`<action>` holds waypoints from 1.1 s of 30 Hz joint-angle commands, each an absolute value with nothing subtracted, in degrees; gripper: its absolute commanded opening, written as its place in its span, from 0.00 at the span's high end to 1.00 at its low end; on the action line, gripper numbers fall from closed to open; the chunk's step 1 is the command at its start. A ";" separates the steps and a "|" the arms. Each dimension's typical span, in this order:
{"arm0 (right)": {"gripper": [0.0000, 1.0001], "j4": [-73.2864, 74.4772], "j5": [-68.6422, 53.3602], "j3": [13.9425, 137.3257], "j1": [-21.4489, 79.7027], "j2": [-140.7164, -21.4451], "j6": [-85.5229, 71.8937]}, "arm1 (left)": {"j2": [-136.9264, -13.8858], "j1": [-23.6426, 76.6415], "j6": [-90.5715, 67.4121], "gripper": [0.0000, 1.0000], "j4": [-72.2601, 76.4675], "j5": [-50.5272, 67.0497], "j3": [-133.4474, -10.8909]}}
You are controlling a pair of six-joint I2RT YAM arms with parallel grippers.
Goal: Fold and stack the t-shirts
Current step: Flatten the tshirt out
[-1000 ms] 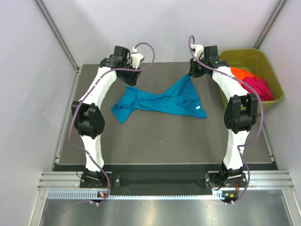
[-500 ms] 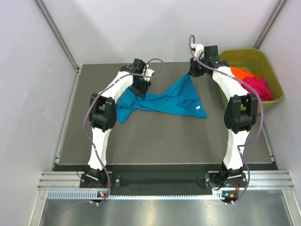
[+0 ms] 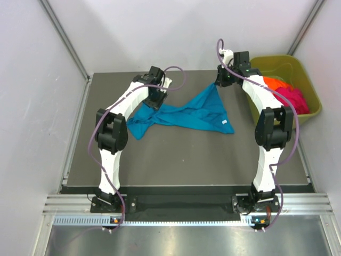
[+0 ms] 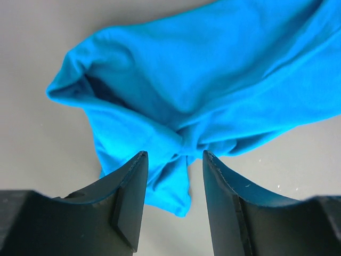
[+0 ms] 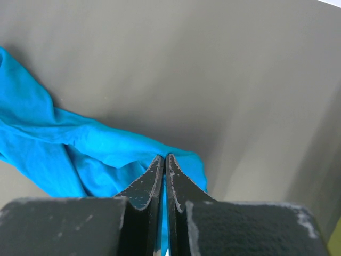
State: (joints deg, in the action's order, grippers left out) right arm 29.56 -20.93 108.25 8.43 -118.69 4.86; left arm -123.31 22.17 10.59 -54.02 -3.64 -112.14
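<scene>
A teal-blue t-shirt (image 3: pixel 197 114) lies twisted across the dark table, its white neck label (image 3: pixel 224 122) at the right. My left gripper (image 3: pixel 154 102) hovers low over the shirt's bunched left part. In the left wrist view this gripper (image 4: pixel 173 157) is open, and a loose fold of the teal cloth (image 4: pixel 213 80) lies below, between its fingers, which do not touch it. My right gripper (image 3: pixel 216 85) is shut on the shirt's far right corner and holds it up; the right wrist view shows the closed tips (image 5: pixel 164 157) pinching teal cloth (image 5: pixel 80 154). Orange (image 3: pixel 272 82) and magenta-pink (image 3: pixel 294 100) t-shirts lie in the tub.
An olive-green tub (image 3: pixel 277 60) stands on the table's back right corner, beside my right arm. Grey walls close in at the back and on both sides. Bare dark mat (image 3: pixel 186 160) stretches from the shirt to the near edge.
My left arm has swung from the back left in over the shirt's bunched left part and come down close to it, its jaws narrowing a little. The right gripper keeps its hold.
</scene>
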 commanded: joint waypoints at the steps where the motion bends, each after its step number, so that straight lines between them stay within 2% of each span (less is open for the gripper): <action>1: 1.00 27.86 -22.06 109.51 8.00 -119.09 4.22 | -120.49 22.41 10.28 0.50 -53.44 -4.92 -110.30; 10: 1.00 27.86 -21.62 109.69 8.00 -119.09 4.57 | -126.21 22.59 9.84 0.50 -53.79 -4.39 -114.87; 16: 1.00 27.86 -21.09 109.16 8.00 -118.92 4.75 | -128.49 22.59 10.02 0.54 -53.61 -5.71 -116.28; 26: 1.00 27.86 -21.18 109.51 8.09 -119.18 4.66 | -124.46 22.41 10.46 0.75 -53.35 -8.79 -114.70; 29: 1.00 27.95 -21.01 109.42 8.09 -119.00 4.57 | -122.35 22.06 11.16 0.90 -52.82 -9.93 -114.17; 30: 1.00 27.86 -20.92 109.34 8.09 -119.00 4.66 | -122.08 21.80 11.25 0.99 -52.82 -10.11 -114.08; 33: 1.00 27.69 -21.00 109.42 8.17 -118.83 4.66 | -121.73 21.45 11.78 1.00 -53.17 -10.28 -114.26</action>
